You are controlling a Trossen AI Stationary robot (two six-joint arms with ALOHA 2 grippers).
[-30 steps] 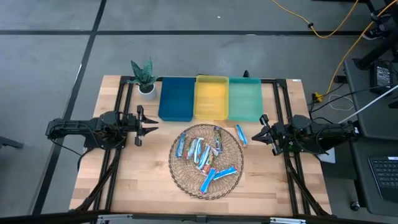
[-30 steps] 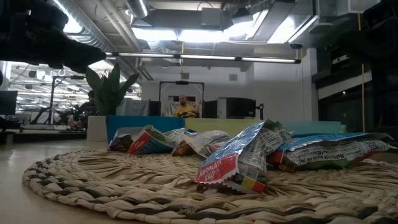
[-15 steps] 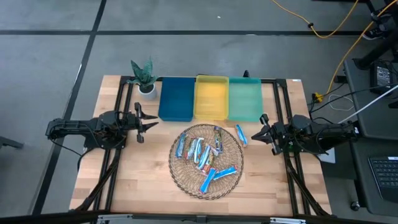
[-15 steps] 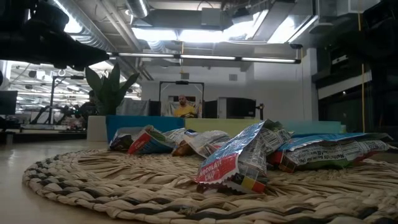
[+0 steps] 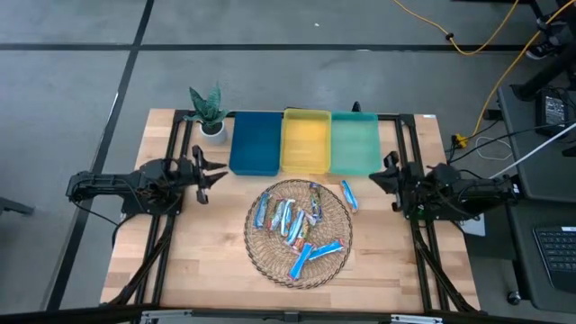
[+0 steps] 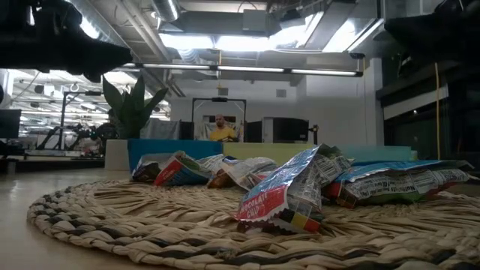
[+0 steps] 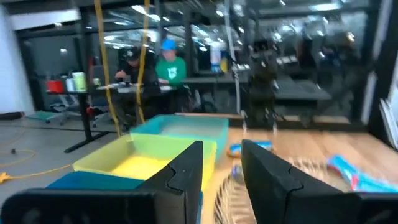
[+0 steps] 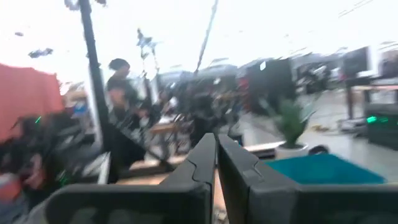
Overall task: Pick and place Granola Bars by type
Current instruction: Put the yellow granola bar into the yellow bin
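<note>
Wicker basket [image 5: 270, 247] holds granola bars [image 5: 292, 225]; one seemingly outside.

A basket [image 5: 270, 247] is being kept at the table's [image 5: 207, 261] middle, with most granola bars [image 5: 290, 222] lying in it and one bar [image 5: 348, 194] lying just outside its far right rim. Three trays [image 5: 304, 144] are being lined up side by side behind it, a plant [image 5: 209, 110] standing to their left.

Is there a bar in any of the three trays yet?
No. In the high view the blue tray, yellow tray and green tray hold nothing; the bars lie on the basket.
</note>
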